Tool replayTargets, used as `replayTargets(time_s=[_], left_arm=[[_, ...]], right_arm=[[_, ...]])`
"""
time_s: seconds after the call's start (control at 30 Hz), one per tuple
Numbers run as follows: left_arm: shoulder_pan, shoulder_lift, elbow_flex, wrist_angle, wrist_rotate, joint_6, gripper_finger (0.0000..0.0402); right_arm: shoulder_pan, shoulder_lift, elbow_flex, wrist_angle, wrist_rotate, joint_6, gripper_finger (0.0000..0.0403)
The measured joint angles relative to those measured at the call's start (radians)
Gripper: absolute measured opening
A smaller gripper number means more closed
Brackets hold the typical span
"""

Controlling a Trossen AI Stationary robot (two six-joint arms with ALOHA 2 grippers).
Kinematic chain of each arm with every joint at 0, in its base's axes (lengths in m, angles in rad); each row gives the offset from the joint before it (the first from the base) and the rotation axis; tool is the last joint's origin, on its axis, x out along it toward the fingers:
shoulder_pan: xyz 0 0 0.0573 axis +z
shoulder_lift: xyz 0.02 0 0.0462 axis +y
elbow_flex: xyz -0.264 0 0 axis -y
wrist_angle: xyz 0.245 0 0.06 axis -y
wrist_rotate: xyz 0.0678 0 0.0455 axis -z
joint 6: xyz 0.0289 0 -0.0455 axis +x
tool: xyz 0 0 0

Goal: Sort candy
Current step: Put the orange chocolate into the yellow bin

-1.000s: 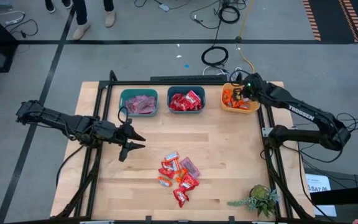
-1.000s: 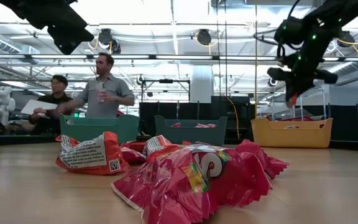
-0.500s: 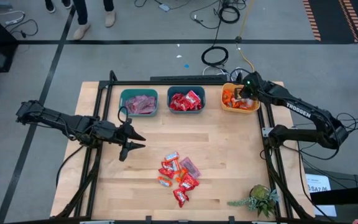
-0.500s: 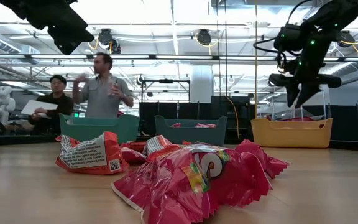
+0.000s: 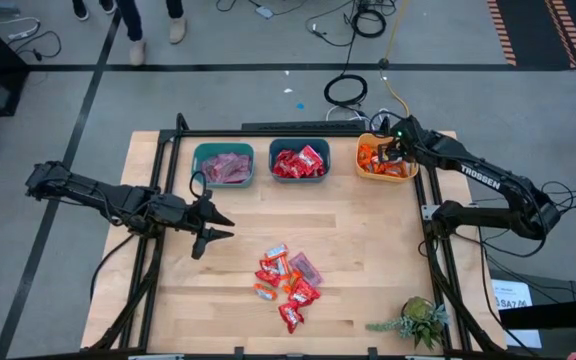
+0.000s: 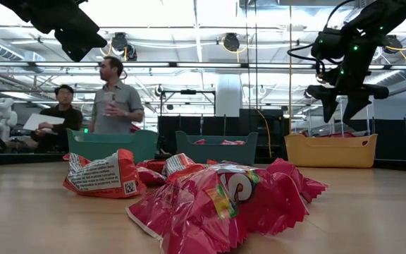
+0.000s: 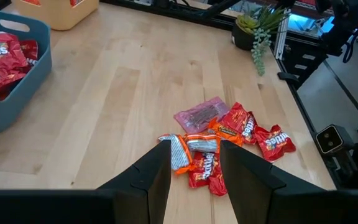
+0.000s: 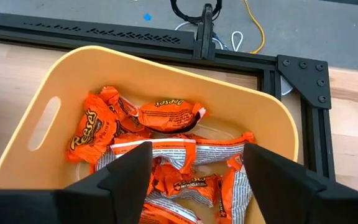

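The right pincer point(image 5: 386, 152) hangs over the yellow bin point(image 5: 367, 170) at the table's far right corner, its fingers point(image 8: 127, 176) spread wide and holding nothing, orange candy point(image 8: 166, 116) lying loose in the bin beneath. The right arm reaches in from the table's right edge, its wrist bent down toward the bin. The left pincer point(image 5: 215, 228) hovers above the table point(image 5: 368, 250) near the left edge, fingers point(image 7: 157, 180) partly apart and empty, its arm stretched out nearly level and pointing toward a loose pile of unsorted candy point(image 5: 286, 280) on the middle of the table, toward the near edge. Two teal bins along the far edge hold more: pinkish-mauve wrappers in the left teal bin point(image 5: 223, 164), red ones in the middle teal bin point(image 5: 299, 162). A small potted plant point(image 5: 415, 320) stands at the near right corner.
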Motion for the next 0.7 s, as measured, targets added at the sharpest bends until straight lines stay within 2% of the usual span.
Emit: replayTargets(time_s=[0.2, 0.43, 0.7], left_arm=[[0.000, 0.000, 0.000, 0.000, 0.000, -0.001, 0.0146], [0.000, 0.000, 0.000, 0.000, 0.000, -0.001, 0.0146], [0.000, 0.000, 0.000, 0.000, 0.000, 0.000, 0.0146]], right_arm=[[0.000, -0.016, 0.000, 0.001, -0.029, -0.033, 0.0253], [0.009, -0.122, 0.000, 0.013, -0.111, -0.084, 0.0238], [0.115, -0.265, 0.002, 0.014, -0.237, -0.120, 0.0217]])
